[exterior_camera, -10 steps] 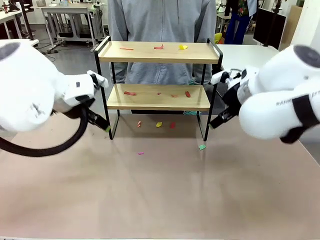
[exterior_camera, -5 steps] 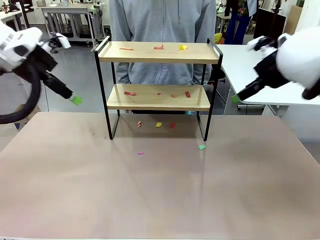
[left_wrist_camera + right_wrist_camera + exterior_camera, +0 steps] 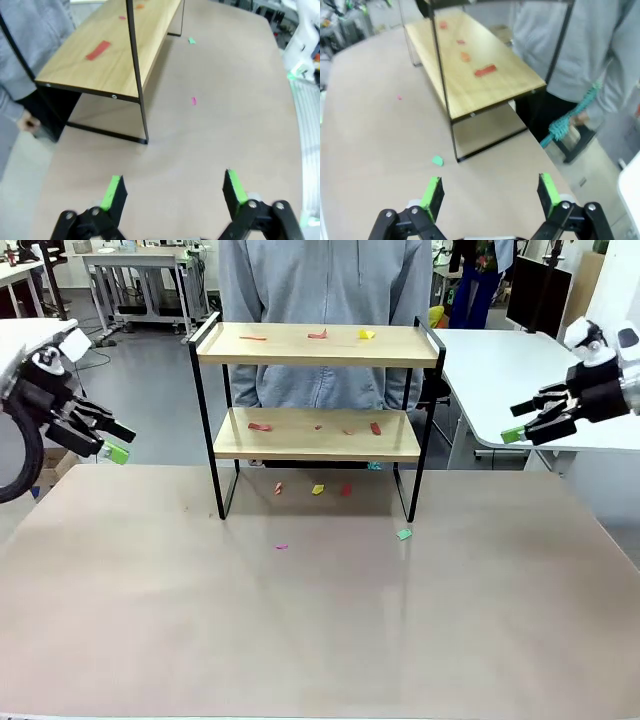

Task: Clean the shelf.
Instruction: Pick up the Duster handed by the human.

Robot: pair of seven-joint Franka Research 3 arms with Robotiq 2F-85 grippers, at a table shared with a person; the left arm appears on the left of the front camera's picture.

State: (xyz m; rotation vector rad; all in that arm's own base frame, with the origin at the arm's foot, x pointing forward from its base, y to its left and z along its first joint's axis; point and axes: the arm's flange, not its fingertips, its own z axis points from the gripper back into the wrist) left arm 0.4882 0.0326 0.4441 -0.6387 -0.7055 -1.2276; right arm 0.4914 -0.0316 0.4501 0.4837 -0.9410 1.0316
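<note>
The shelf (image 3: 320, 345) stands upright on the far part of the brown table (image 3: 320, 640), in the middle, between the two grippers. The left gripper (image 3: 122, 442) hangs in the air well off the shelf's left end. Its jaws are wide apart and hold nothing. The right gripper (image 3: 513, 423) hangs well off the shelf's right end, and its jaws are also wide apart and empty. Both sit at about the height of the lower board and point in toward the shelf.

The shelf's top board holds two red bits (image 3: 318, 334) and a yellow bit (image 3: 367, 334). The lower board holds a few small red pieces (image 3: 260, 426). Under the shelf, on the table, lie three little scraps (image 3: 317, 489): orange, yellow and red. A green bit (image 3: 404, 534) lies just in front of the shelf's right leg. A pink bit (image 3: 281, 546) lies in front of the shelf, nearer its left leg.

The shelf's long side runs left to right and faces the robot. A person (image 3: 320, 280) in a grey top stands just behind the shelf.
</note>
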